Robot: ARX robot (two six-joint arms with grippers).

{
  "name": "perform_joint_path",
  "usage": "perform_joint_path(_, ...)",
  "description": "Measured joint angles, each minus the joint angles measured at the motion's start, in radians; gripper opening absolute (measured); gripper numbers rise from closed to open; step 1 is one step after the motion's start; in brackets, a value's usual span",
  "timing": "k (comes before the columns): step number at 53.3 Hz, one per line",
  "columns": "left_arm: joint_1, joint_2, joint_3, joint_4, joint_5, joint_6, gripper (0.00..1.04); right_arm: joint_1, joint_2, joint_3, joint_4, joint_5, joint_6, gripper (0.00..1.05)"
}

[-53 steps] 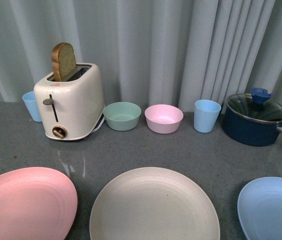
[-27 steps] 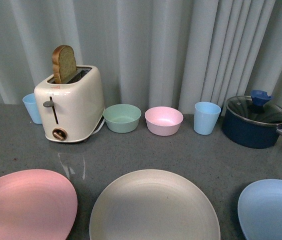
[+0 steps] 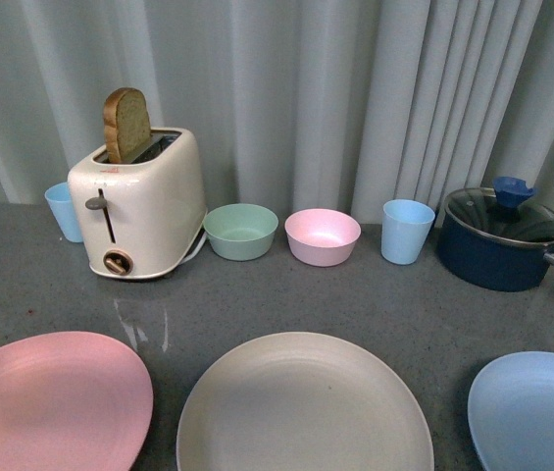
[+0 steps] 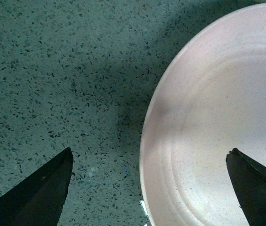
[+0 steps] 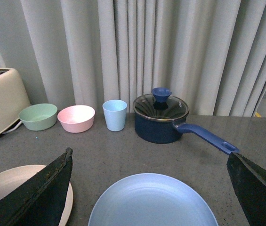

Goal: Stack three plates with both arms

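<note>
Plates pink [image 3: 51,397], beige [image 3: 301,407], light blue [image 3: 536,412]: apart on bench [image 3: 355,294], unmoved since a second ago; left tool [image 4: 149,150] and right tool [image 5: 149,153] spread wide, empty; stacking judged unstarted.

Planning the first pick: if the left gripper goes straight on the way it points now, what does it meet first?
Probably the rim of the pink plate: the open left gripper straddles it, one finger over the plate, the other over bare countertop. Height above them is unclear.
</note>
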Motion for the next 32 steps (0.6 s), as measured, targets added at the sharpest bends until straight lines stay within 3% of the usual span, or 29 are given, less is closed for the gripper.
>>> perform_joint_path(32,-0.02,0.106,0.057,-0.034,-0.022,0.016,0.98,0.0,0.0,0.0,0.0,0.0,0.0,0.97)
